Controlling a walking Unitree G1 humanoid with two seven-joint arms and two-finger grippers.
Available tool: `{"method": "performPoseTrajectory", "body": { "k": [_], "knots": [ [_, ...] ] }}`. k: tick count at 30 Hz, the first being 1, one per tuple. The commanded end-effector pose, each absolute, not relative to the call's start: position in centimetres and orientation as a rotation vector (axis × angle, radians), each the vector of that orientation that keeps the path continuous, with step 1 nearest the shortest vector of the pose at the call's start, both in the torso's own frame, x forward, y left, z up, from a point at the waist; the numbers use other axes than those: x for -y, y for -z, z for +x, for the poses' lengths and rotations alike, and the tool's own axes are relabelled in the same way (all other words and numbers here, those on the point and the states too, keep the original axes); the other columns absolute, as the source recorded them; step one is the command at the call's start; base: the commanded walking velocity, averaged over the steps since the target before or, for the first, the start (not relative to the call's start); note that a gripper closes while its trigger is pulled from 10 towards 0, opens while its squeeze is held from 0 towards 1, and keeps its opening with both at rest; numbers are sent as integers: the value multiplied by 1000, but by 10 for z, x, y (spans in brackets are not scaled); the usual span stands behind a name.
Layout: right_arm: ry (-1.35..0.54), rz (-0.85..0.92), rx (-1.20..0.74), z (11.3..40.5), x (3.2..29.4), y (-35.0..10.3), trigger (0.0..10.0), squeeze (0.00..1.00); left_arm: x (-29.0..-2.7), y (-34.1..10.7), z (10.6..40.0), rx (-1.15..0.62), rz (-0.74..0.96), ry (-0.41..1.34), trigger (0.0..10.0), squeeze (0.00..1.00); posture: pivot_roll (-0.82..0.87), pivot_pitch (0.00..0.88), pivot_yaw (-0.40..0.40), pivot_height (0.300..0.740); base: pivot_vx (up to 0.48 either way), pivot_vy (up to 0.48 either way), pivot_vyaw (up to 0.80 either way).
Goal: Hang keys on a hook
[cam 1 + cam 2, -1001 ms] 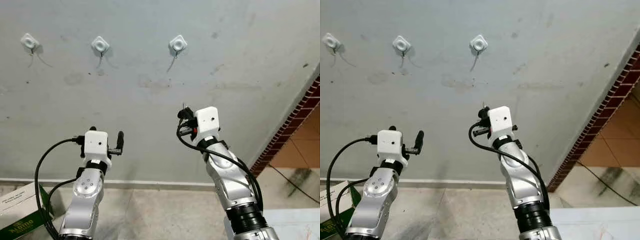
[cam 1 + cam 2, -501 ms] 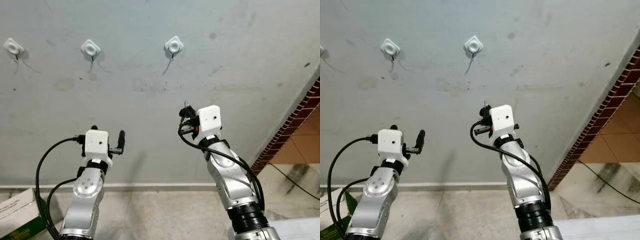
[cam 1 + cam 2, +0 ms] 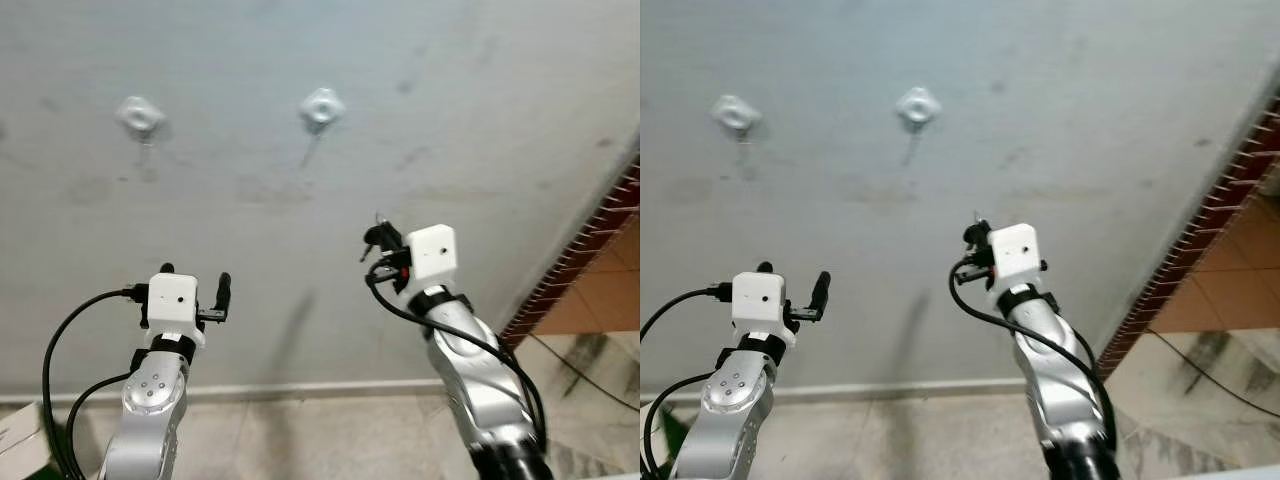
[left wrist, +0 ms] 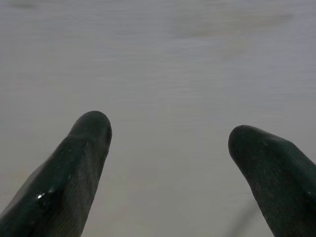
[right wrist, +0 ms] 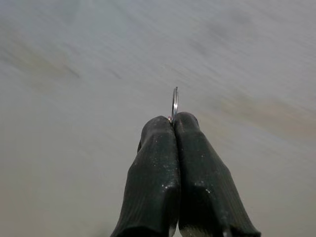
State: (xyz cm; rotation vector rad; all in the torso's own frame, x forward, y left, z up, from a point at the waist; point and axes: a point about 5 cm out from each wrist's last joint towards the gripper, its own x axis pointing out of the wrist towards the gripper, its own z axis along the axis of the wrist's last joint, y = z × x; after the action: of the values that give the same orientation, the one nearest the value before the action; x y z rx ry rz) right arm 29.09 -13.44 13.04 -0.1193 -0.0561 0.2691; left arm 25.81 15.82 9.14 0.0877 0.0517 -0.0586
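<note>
**Keys carried, hook not yet reached**

The left claw (image 3: 222, 296) is being held spread and empty before the grey wall (image 3: 480, 120). Two white hooks (image 3: 139, 115) and (image 3: 321, 105) are being shown higher up, bare. The key ring (image 5: 175, 102) is being pinched between the pressed-together fingers of the right claw (image 3: 376, 238), well below the nearer hook. Raising and hanging is judged outstanding.

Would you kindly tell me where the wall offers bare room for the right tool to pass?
Bare wall lies between the right tool and the nearer hook, and right toward the brick edge. The other hook sits further left.
</note>
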Motion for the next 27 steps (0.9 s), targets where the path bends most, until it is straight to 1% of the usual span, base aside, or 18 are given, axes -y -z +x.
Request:
{"method": "performPoseTrajectory", "body": {
  "k": [1, 2, 3, 5, 10, 14, 19, 27],
  "knots": [
    [-305, -102, 104, 288, 125, -144, 10000, 0, -169, -95, 255, -51, 106, 34, 10000, 0, 73, 0, 6, 740, 289, 0, 0],
    [-305, -110, 94, 279, 128, -142, 10000, 0, -169, -96, 251, -50, 105, 36, 10000, 0, 74, 0, 4, 740, 274, 0, 0],
    [-305, -110, 94, 279, 128, -142, 10000, 0, -169, -96, 251, -50, 105, 36, 10000, 0, 74, 0, 4, 740, 274, 0, 0],
    [-322, -130, 72, 265, 131, -136, 10000, 0, -170, -97, 244, -57, 103, 34, 10000, 0, 72, 0, 4, 740, 262, 0, 0],
    [-331, -128, 37, 256, 132, -130, 10000, 0, -173, -95, 237, -79, 110, 22, 10000, 0, 75, 0, 3, 740, 204, 0, 0],
    [-336, -128, 27, 257, 130, -129, 10000, 0, -178, -94, 232, -95, 134, -16, 10000, 0, 79, 0, 2, 740, 0, 0, 0],
    [-340, -124, 21, 259, 127, -131, 10000, 0, -180, -92, 229, -120, 121, -34, 10000, 0, 89, 0, 0, 740, 0, 0, 0],
    [-355, -121, 10, 258, 123, -130, 10000, 0, -176, -93, 229, -136, 101, -21, 10000, 0, 90, 0, 1, 740, 0, 419, 0]
  ]
}}
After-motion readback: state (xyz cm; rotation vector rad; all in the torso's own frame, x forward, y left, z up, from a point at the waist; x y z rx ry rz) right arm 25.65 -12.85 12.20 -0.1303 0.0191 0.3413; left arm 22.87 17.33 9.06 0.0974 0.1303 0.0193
